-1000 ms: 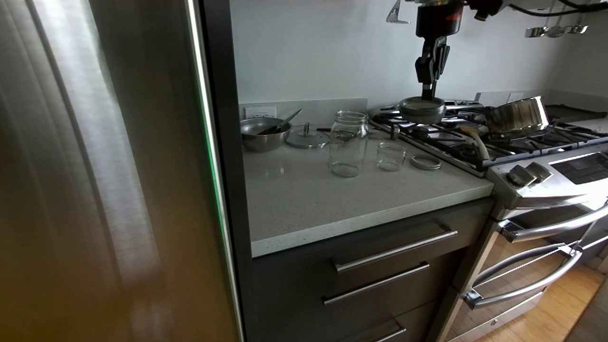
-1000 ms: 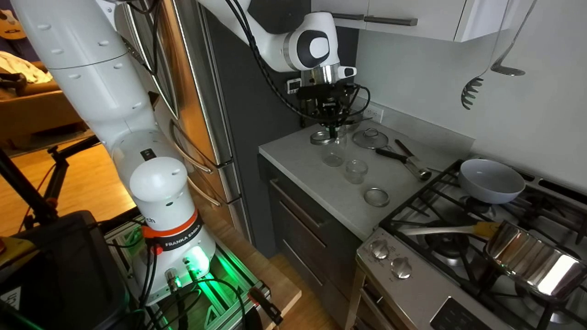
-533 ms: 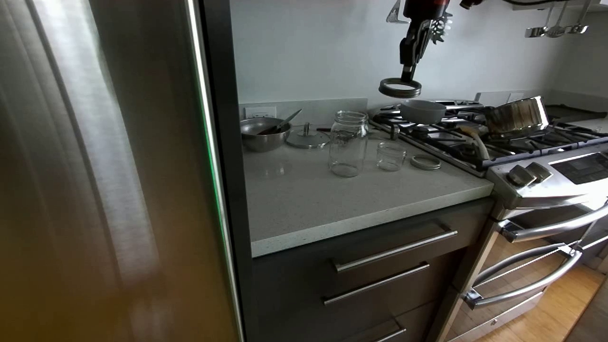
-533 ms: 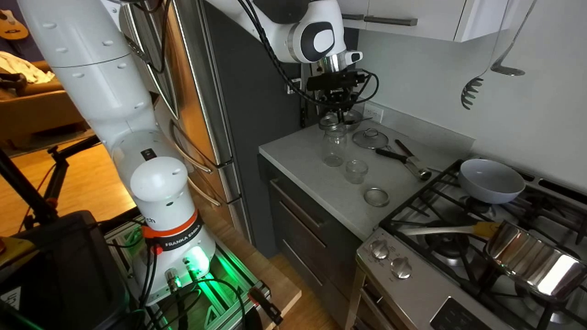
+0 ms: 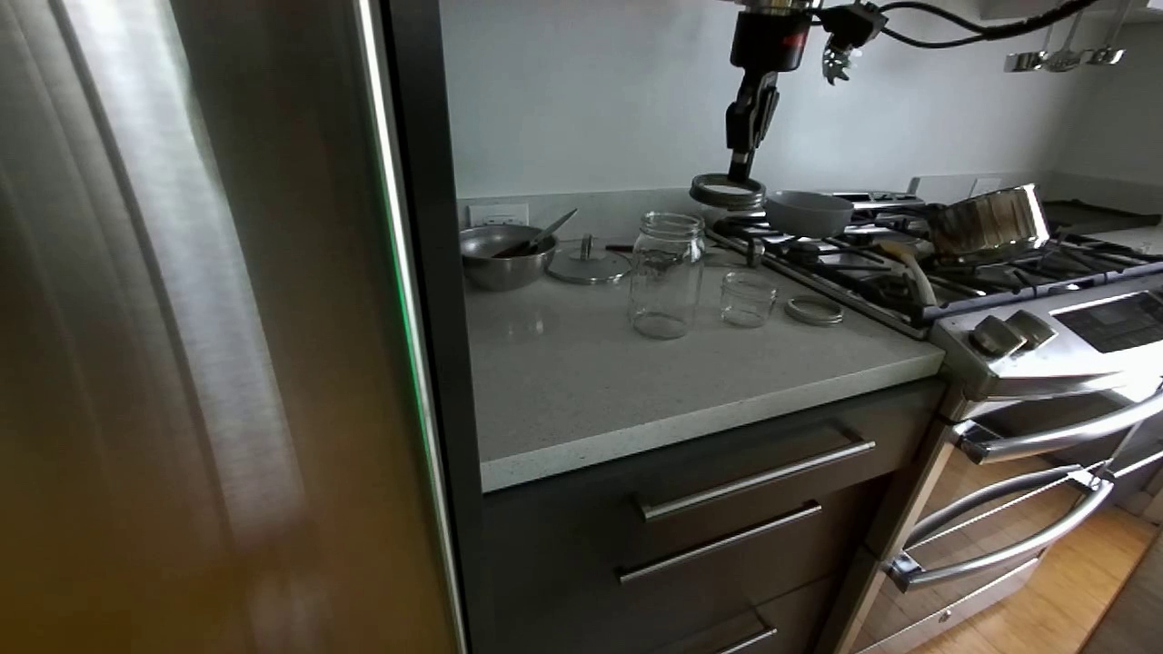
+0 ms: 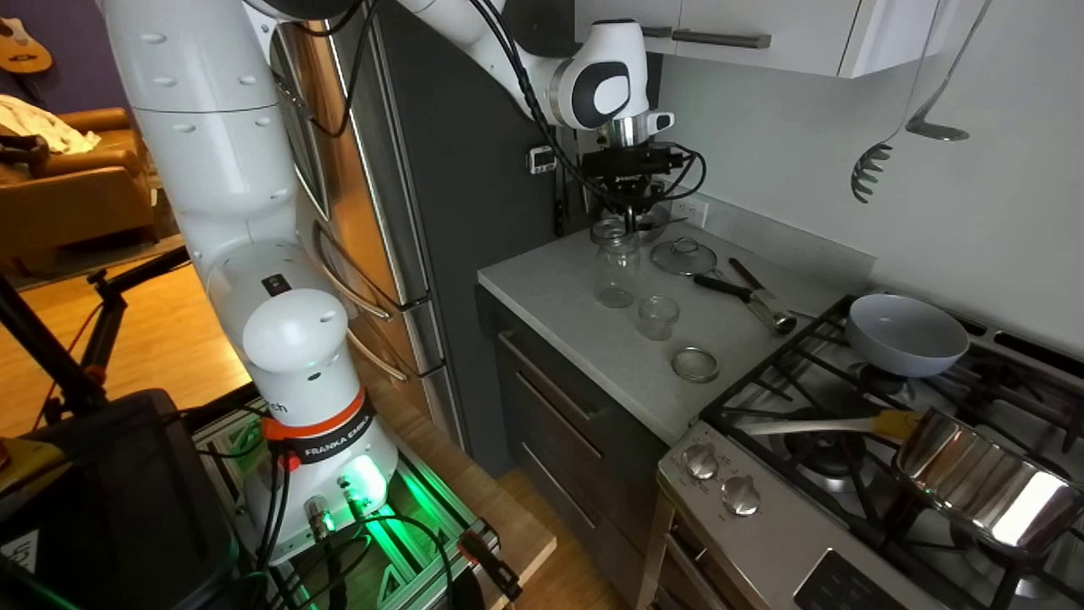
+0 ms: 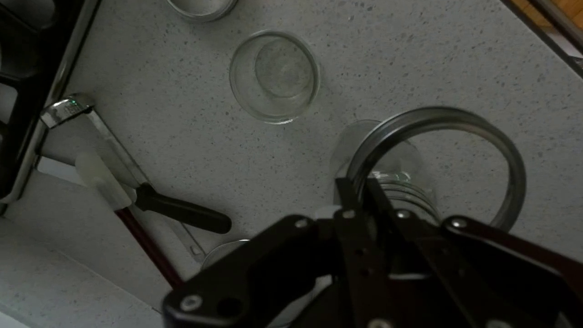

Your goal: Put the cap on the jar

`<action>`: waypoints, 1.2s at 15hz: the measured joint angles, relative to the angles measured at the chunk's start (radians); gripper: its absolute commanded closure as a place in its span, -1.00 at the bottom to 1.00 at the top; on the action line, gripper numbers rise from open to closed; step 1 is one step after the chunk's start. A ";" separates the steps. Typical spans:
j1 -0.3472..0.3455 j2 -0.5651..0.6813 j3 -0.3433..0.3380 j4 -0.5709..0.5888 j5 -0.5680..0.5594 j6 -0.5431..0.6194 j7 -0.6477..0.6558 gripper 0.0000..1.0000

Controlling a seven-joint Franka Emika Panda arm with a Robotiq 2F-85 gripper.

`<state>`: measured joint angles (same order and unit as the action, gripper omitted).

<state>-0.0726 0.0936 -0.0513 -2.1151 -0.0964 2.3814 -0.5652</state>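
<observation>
the white arm (image 6: 220, 161) is extended, with its wrist (image 6: 605, 93) directed downward. the gripper (image 7: 359, 184) hangs below the wrist, in the clamped position.

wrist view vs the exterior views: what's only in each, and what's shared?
Only the wrist view: where the fingertips of the claw sit on the cap, one inside its rim, one outside.

Only the exterior views: the steel pot, the fridge and the wall outlet. In an exterior view, the jar also shows whole and upright; in the wrist view, claw and cap partly block it.

Shared: claw, cap, jar, the short glass, the counter and at least the edge of the stove.
</observation>
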 measured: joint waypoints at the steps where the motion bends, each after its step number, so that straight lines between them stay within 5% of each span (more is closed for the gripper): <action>1: 0.000 0.018 0.002 0.015 0.005 0.000 -0.003 0.96; 18: -0.005 0.191 0.037 0.184 0.038 0.000 -0.002 0.96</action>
<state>-0.0778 0.2843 -0.0139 -1.9309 -0.0581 2.3818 -0.5675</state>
